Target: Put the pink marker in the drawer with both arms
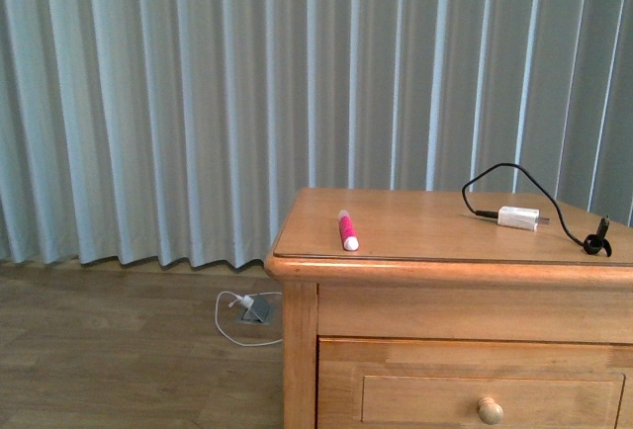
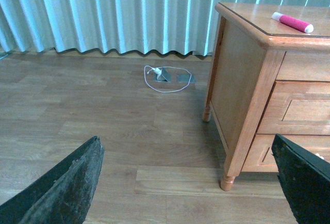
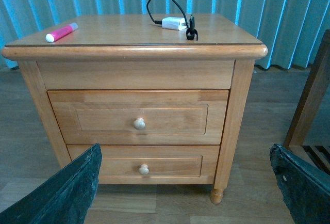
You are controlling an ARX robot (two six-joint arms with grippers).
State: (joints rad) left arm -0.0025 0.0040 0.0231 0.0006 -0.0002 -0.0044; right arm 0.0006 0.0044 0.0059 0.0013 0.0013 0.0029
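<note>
Lying near the left front corner of the cabinet [image 1: 300, 350] top, the pink marker [image 1: 348, 231] points its white end toward the front edge, out in the open and not in any container. Farther right on the same top sits a white charger [image 1: 518, 217], its black cable [image 1: 514, 174] looping up and round to the right.

Below the top, the drawer [image 3: 138, 116] is fully shut with its round knob [image 3: 139, 124] in the middle, so nothing inside can be seen. The lower drawer [image 3: 139, 164] is shut as well.

The front view cuts the drawer off at the bottom edge and shows neither arm. Only the right wrist view takes in both drawers whole, plus a wooden frame [image 3: 309, 105] at the far right, too cropped to identify. Only the left wrist view shows the cabinet's side panel; it also gives the clearest look at the white cord [image 2: 162, 75] on the floor [image 2: 77, 105] by the curtain [image 2: 103, 12].

The left gripper [image 2: 185, 141] has its two black fingers [image 2: 67, 182] spread wide, holding nothing. The right gripper [image 3: 185, 149] is spread just as wide, empty, facing the drawer fronts.
</note>
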